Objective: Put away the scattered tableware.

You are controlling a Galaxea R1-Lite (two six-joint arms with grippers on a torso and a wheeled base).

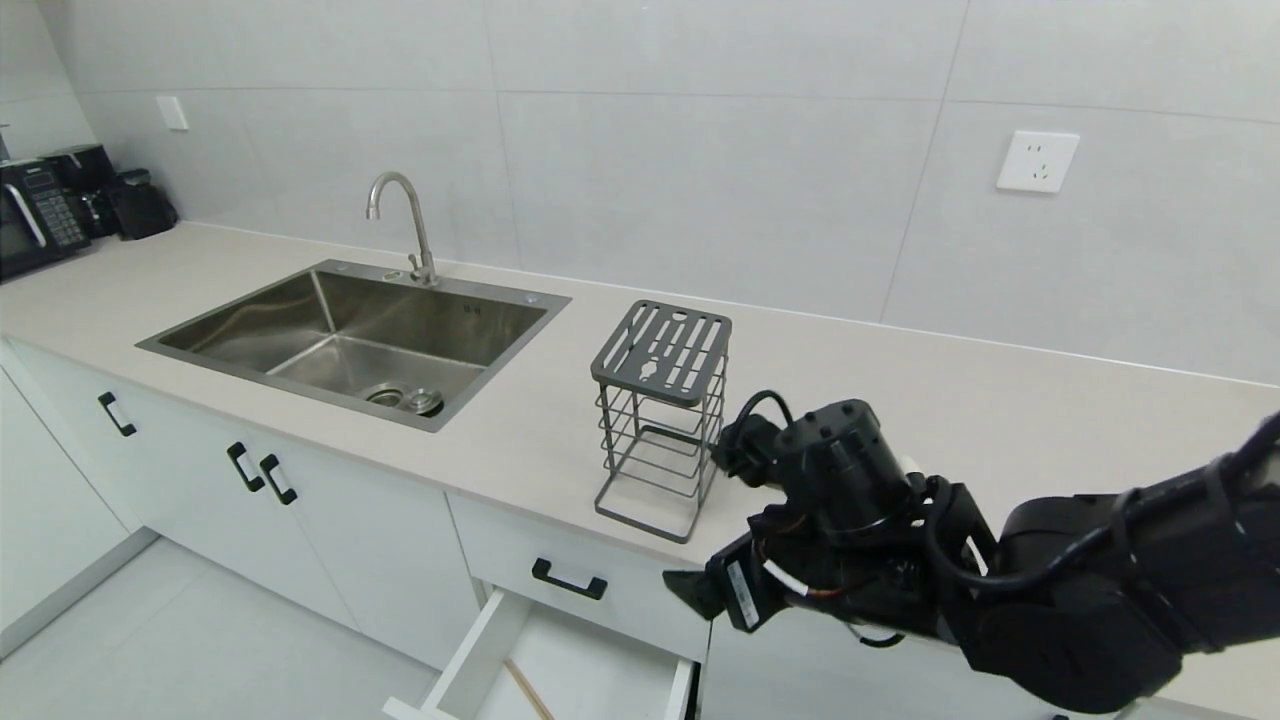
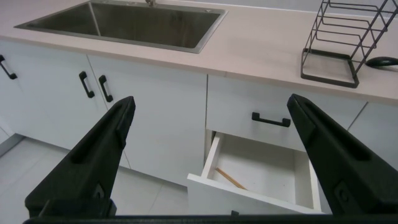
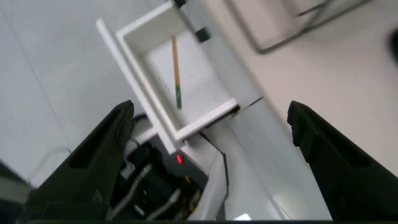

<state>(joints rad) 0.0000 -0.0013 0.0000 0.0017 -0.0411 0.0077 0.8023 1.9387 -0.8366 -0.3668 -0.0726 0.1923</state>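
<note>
Now, open drawer [image 1: 455, 668], one chopstick [image 3: 176, 70] in it, nothing held.
Nearest, the chopstick lies loose on the drawer floor. The right gripper [image 3: 210, 107] hangs above it, fingers spread wide and empty, and the left gripper [image 2: 210, 99] is spread just as wide, higher up before the cabinet fronts. Farther back, the wire rack [image 1: 660, 420] stands on the counter close beside the right wrist. A careless swing there could tip it, or a low pass could clip the drawer's rim.

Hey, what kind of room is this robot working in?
Most likely a kitchen: a stainless steel sink with a curved metal faucet is set in a beige countertop above white cabinets with black handles, and a grey wire utensil rack stands on the counter.
</note>
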